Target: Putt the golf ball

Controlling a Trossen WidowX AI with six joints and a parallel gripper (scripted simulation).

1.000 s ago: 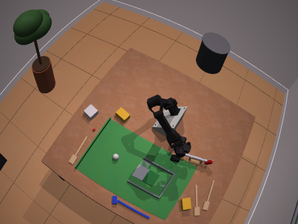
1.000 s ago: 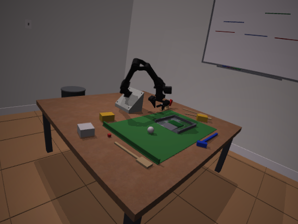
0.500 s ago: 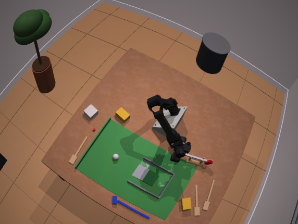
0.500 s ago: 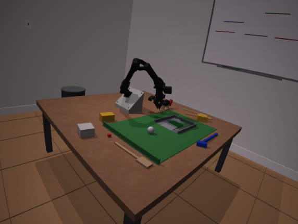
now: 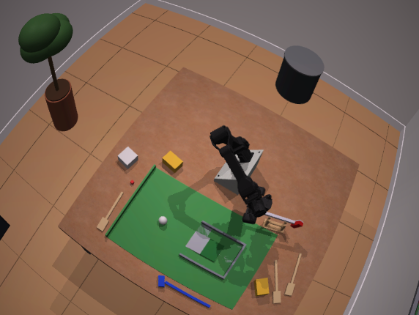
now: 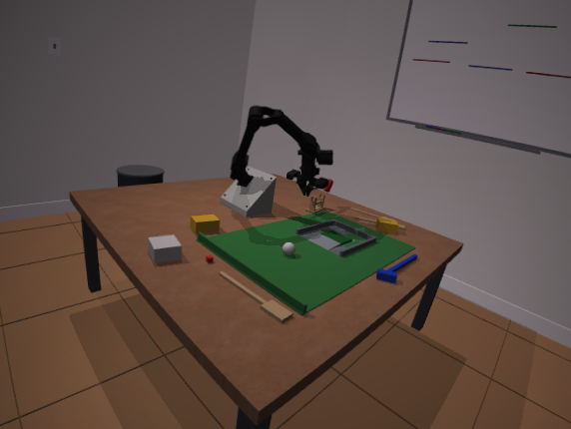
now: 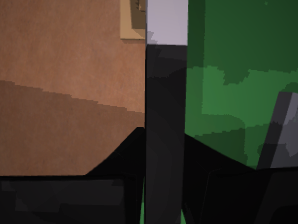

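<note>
The tabletop (image 6: 150, 294) carries a green mat (image 5: 154, 216) with a low wall along its left edge. At the mat's far end a grey three-sided frame (image 5: 234, 239) encloses the raised green (image 5: 210, 250), reached by a pale grey ramp (image 5: 197, 242). The black arm (image 5: 238, 176) reaches from its grey wedge base (image 5: 227, 176) toward the mat's right border. The hand (image 5: 253, 216) is clamped on the dark grip of the putter (image 5: 283, 219), whose pale shaft runs out level to a red head (image 5: 297, 223); the putter hangs just above a small wooden rack (image 5: 275, 224) on the tabletop. In the wrist view the dark grip (image 7: 165, 130) fills the gap between the two black fingers. Off the mat lie a blue putter (image 5: 183, 289), three wooden putters (image 5: 110, 212), two yellow blocks (image 5: 172, 160), a white block (image 5: 127, 157) and a small red cube (image 5: 132, 182). The white ball (image 5: 162, 220) rests on the mat, well apart from the hand, short of the ramp.
</note>
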